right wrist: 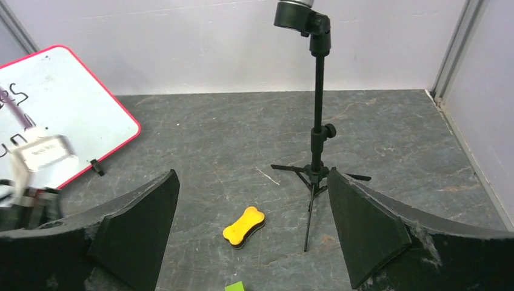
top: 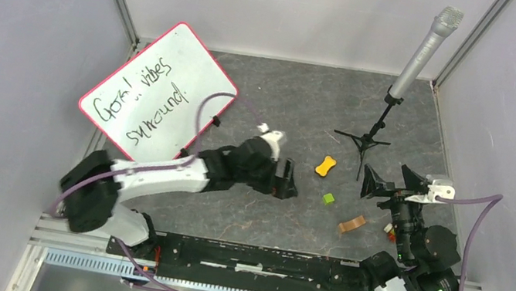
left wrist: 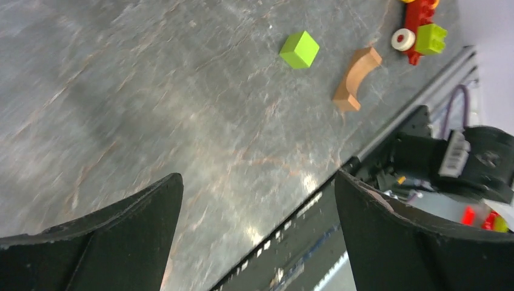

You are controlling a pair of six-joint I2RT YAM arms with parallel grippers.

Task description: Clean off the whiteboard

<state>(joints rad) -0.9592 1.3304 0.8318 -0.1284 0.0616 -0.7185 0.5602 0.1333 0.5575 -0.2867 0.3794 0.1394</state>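
The whiteboard (top: 158,91) lies at the back left, white with a red-pink rim and dark handwriting on it; its corner shows in the right wrist view (right wrist: 66,109). A yellow bone-shaped eraser (top: 325,165) lies on the grey table mid-right, ahead of my right gripper (right wrist: 252,176) and between its open fingers' line of sight (right wrist: 243,227). My left gripper (top: 286,184) hovers open over the table's middle, right of the board and left of the eraser; nothing sits between its fingers (left wrist: 256,182). My right gripper (top: 392,184) is open and holds nothing.
A microphone on a black tripod stand (top: 408,68) rises at the back right, just behind the eraser (right wrist: 317,121). A green cube (top: 328,198), a brown arch block (top: 352,224) and a small red-and-yellow toy (left wrist: 421,30) lie near the right arm. Walls close in on three sides.
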